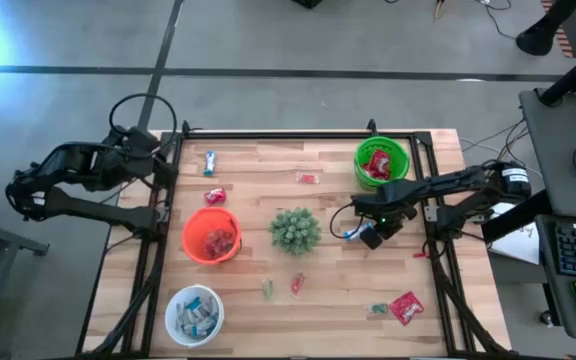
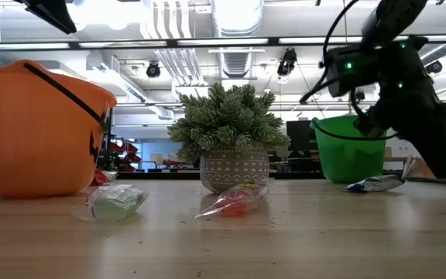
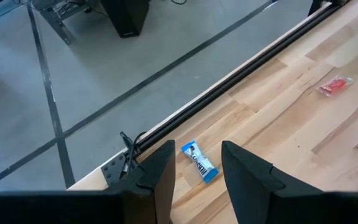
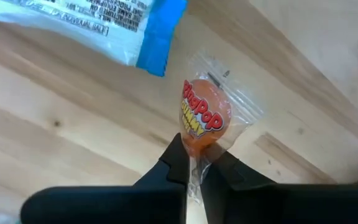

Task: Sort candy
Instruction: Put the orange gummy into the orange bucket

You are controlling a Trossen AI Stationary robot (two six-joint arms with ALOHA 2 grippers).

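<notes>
1. The potted spiky plant (image 1: 295,229) is standing at the middle of the tabletop (image 1: 318,300) and is serving as the landmark here.
2. An orange bowl (image 1: 211,236) is sitting just left of the plant, holding red-wrapped candy.
3. A green bowl (image 1: 382,162) is sitting beyond the plant to its right, near the far edge, also holding red packets.
4. A white bowl (image 1: 194,314) is sitting at the near left corner, well apart from the plant, holding blue-and-white bars.
5. Loose candy is lying around the plant: a blue bar (image 1: 209,162) at the far left, a red piece (image 1: 307,178) on the near side of it, a green piece (image 1: 267,289) and a red piece (image 1: 297,283) just in front, and a red packet (image 1: 405,307) at the near right.
6. The right tool (image 4: 192,163) is reaching in low, just right of the plant, its fingers pinching together on the clear wrapper of an orange lollipop candy (image 4: 205,116), beside a blue-and-white bar (image 4: 92,25).
7. The left tool (image 3: 194,163) is hanging off the far left edge, well away from the plant, its fingers standing apart and holding nothing.
</notes>
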